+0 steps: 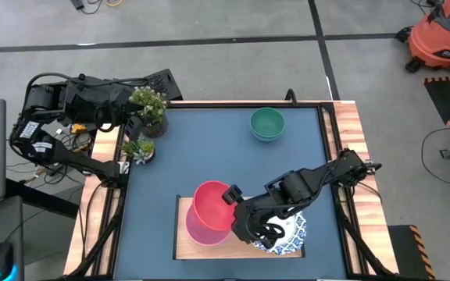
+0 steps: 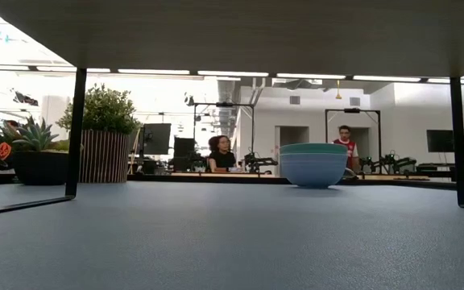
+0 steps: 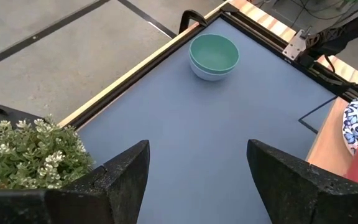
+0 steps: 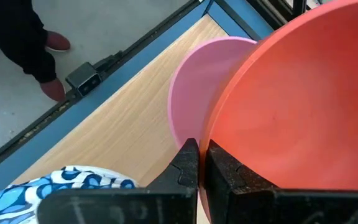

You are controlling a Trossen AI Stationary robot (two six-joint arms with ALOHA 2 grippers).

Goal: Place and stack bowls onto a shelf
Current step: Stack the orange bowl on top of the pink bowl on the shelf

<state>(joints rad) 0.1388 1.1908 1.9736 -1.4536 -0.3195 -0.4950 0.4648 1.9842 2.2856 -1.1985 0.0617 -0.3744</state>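
Right gripper (image 1: pixel 233 196): you have it clenched on the red bowl's (image 1: pixel 212 204) rim, over the pink bowl (image 1: pixel 201 229) on the shelf (image 1: pixel 184 248).
Left gripper (image 3: pixel 197 180): released, well off the shelf, by the plants (image 1: pixel 148 101).
Green bowl (image 1: pixel 267 122): far from the shelf.

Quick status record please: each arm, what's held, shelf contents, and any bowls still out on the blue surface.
right gripper: over the shelf, jaws shut on the rim of the red bowl
red bowl: tilted above a pink bowl
shelf: holds the pink bowl and a blue-patterned plate
left gripper: jaws open, holding nothing, waiting near the potted plant
still out: green bowl nested in a pale blue one, far side of the blue surface
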